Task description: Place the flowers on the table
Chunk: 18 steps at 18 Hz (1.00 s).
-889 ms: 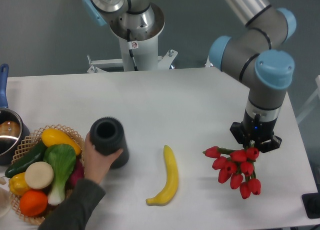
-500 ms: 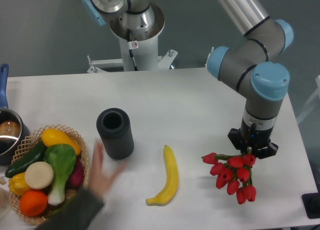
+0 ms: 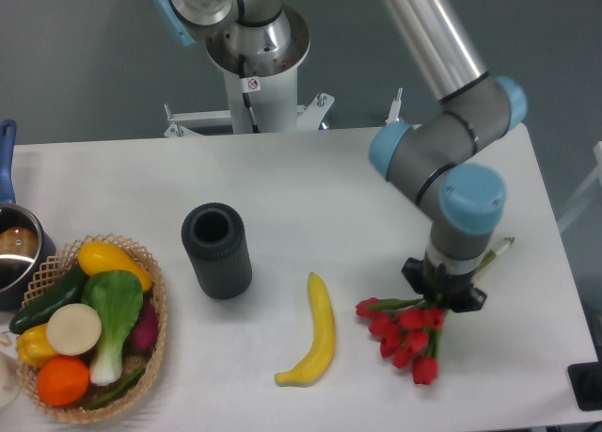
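A bunch of red tulips [image 3: 403,335] with green stems hangs from my gripper [image 3: 444,293] at the right side of the white table [image 3: 310,187]. The stem ends [image 3: 496,252] stick out to the upper right behind the wrist. The flower heads are low, at or just above the table top; I cannot tell if they touch it. The gripper is shut on the stems, its fingers mostly hidden by the wrist and the flowers.
A dark ribbed vase [image 3: 217,250] stands left of centre. A yellow banana [image 3: 316,332] lies between vase and flowers. A wicker basket [image 3: 141,263] of vegetables sits at the left edge, a pot [image 3: 14,253] beyond it. The robot base [image 3: 254,46] stands at the back.
The gripper has moved left and down with the flowers, bringing them closer to the banana. The person's hand has let go of the vase and left the view.
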Each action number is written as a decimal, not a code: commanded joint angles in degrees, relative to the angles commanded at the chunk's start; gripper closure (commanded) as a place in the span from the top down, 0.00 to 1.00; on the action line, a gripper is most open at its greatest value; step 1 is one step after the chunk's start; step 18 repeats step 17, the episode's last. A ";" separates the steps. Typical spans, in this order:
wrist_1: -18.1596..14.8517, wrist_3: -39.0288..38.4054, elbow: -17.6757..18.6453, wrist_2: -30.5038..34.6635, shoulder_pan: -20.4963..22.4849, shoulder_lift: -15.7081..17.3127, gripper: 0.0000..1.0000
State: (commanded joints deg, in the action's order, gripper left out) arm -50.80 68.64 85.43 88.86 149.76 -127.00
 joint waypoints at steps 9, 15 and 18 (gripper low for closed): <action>0.62 0.27 -0.35 -0.44 3.16 4.13 1.00; 1.14 0.53 -0.97 -0.53 4.48 4.92 1.00; 1.14 0.62 -1.23 -0.61 5.09 4.92 1.00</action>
